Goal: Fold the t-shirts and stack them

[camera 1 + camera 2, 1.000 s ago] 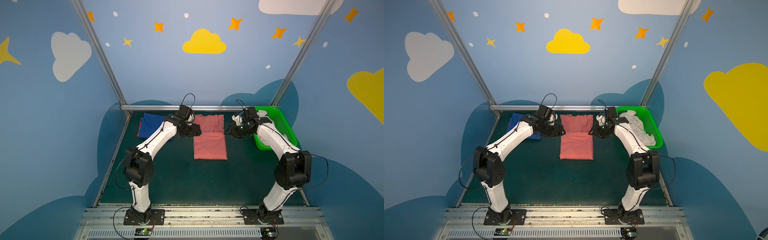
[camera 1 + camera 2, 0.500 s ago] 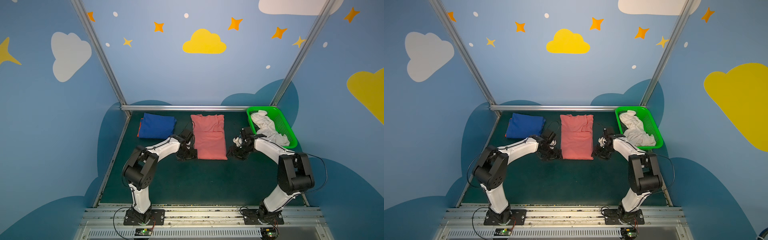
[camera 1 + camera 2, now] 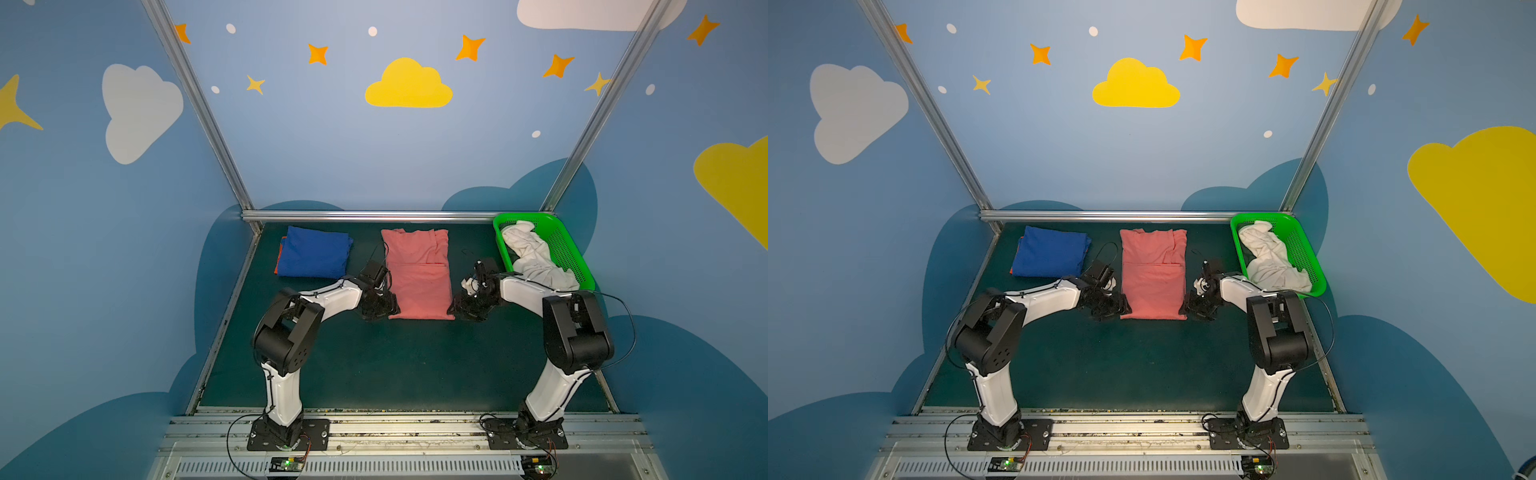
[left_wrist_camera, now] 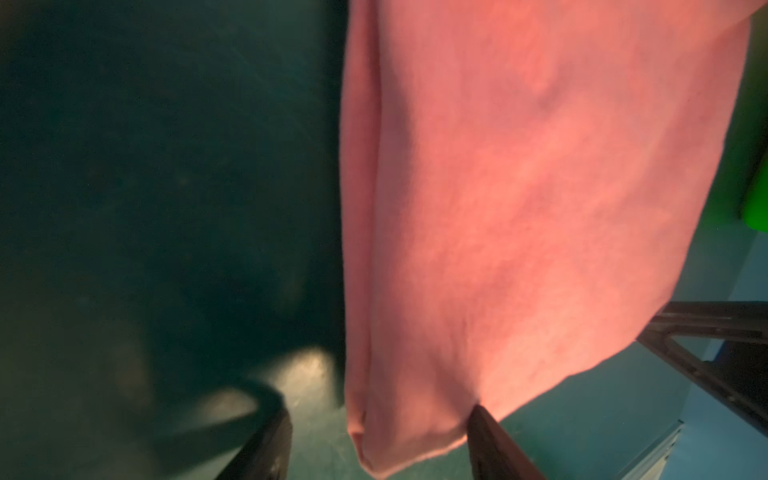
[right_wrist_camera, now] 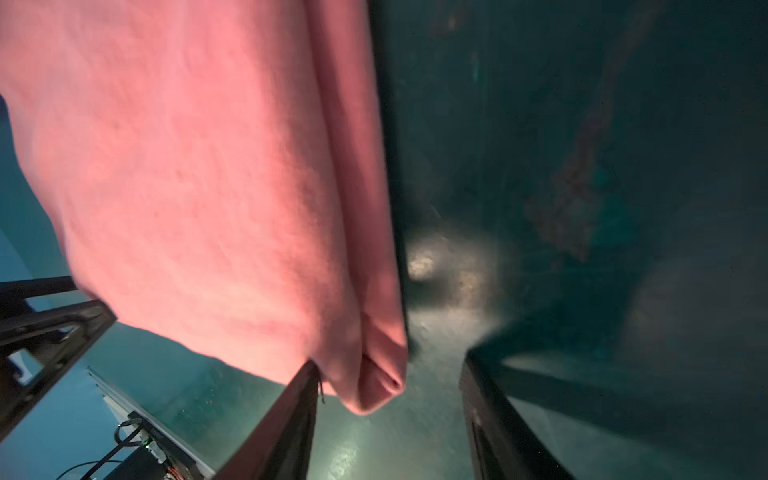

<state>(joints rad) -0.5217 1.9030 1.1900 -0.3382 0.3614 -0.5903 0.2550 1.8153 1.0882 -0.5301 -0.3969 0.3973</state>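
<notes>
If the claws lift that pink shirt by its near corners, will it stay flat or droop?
Probably droop: the pink shirt lies in soft, creased layers, so it would likely sag between the left gripper and right gripper. It looks thin, so likely light. Its folded layers may slide apart unless pinched together.

White arms (image 3: 332,296) — black joints (image 3: 286,337) (cabled)

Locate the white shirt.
In both top views the white shirt lies crumpled in the green basket at the far right corner, right of the pink shirt.
</notes>
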